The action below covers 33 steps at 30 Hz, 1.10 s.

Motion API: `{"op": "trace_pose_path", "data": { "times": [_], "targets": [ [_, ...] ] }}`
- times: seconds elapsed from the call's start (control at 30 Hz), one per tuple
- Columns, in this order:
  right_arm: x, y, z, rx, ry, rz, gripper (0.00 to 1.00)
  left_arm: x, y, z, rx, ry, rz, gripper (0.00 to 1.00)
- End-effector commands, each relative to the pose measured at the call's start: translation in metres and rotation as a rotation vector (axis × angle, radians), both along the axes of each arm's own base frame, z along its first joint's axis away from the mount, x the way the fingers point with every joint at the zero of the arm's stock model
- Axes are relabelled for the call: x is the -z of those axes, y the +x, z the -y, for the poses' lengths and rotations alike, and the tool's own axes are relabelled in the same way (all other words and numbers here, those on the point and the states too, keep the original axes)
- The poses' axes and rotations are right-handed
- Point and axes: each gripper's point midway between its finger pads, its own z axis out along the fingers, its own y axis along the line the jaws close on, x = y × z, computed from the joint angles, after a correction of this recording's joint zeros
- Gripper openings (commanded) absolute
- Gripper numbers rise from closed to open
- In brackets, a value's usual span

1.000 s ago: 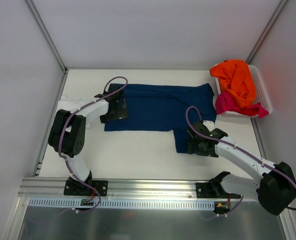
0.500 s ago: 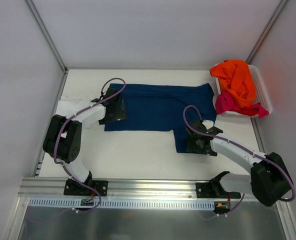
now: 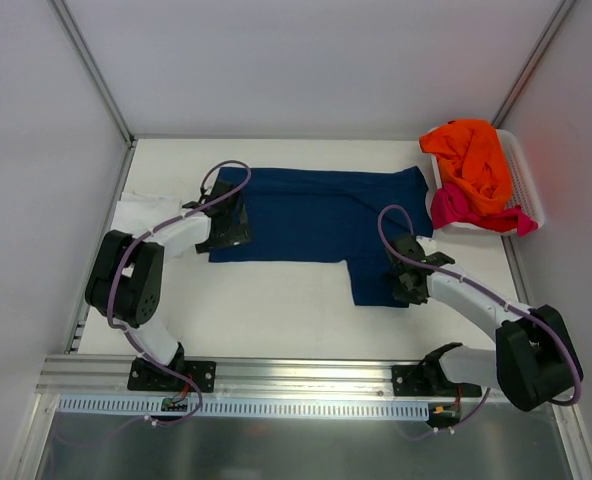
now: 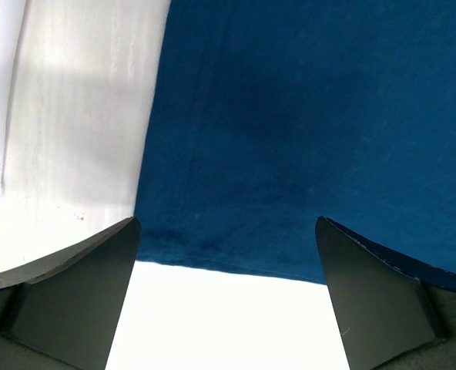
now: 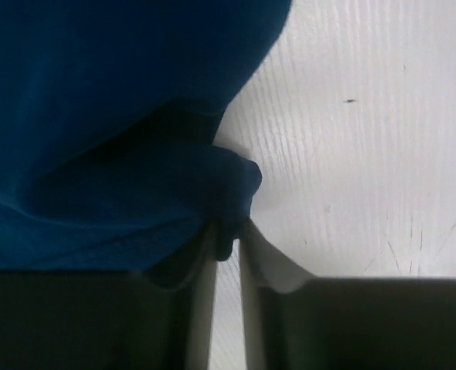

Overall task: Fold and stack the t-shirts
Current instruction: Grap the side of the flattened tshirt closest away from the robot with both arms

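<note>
From the overhead camera I see the navy t-shirt [image 3: 316, 212] spread flat on the desk [image 3: 266, 305], lying crosswise around the middle, with one short flap of cloth hanging toward the near edge at its right end. My left hand [image 3: 226, 226] sits low over the shirt's left end. In the left wrist view that hand [image 4: 226, 231] is spread wide, its two dark fingers [image 4: 78, 293] set well apart on either side of a stretch of stitched hem, with bare desk showing between them nearer the camera. I cannot tell whether the tips press on the cloth. My right hand [image 3: 408, 283] is down at the near right flap. The right wrist view shows that hand [image 5: 226, 240] closed almost completely, a small bunched fold of the navy t-shirt pinched between its fingers [image 5: 206, 308] and the rest of the cloth rumpled off to the left of them. A white t-shirt [image 3: 138, 212] lies at the desk's left edge, just beside the left arm. At the far right corner stands a white slatted basket [image 3: 526, 178], holding an orange t-shirt [image 3: 473, 160] heaped on top and a magenta-pink t-shirt [image 3: 456, 206] spilling over its near side.
</note>
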Motion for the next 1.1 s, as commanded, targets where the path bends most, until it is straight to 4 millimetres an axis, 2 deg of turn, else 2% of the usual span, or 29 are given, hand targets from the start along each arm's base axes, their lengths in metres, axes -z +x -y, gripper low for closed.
{"op": "trace_pose_path", "data": {
  "times": [0.0,0.03,0.2,0.3,0.43,0.5,0.67,0.87,1.07],
  "targets": [
    [0.003,0.002,-0.006,-0.007,0.032,-0.003,0.15,-0.016,-0.001,-0.011,-0.033,0.022,0.060,0.99],
    [0.002,0.002,-0.007,-0.012,0.039,-0.006,0.01,-0.018,-0.002,-0.013,-0.034,0.029,0.065,0.99],
    [-0.015,-0.003,-0.007,-0.027,0.059,0.021,0.01,-0.025,-0.010,-0.019,-0.040,0.038,0.080,0.99],
    [-0.048,-0.009,-0.010,-0.053,0.082,0.082,0.00,-0.027,-0.012,-0.019,-0.041,0.032,0.084,0.99],
    [-0.079,-0.022,-0.011,-0.083,0.085,0.136,0.00,-0.026,-0.010,-0.015,-0.035,0.019,0.076,0.99],
    [-0.087,-0.028,-0.012,-0.097,0.089,0.145,0.00,-0.026,-0.009,-0.015,-0.035,0.020,0.073,0.99],
    [-0.091,-0.039,-0.008,-0.102,0.081,0.135,0.00,-0.017,-0.012,-0.020,-0.049,0.055,0.034,0.99],
    [-0.097,-0.039,-0.024,-0.146,0.125,0.157,0.00,-0.001,-0.023,-0.035,-0.088,0.125,-0.016,0.99],
    [-0.097,-0.034,-0.032,-0.167,0.115,0.153,0.00,0.014,-0.028,-0.031,-0.105,0.111,-0.063,0.99]
  ]
}}
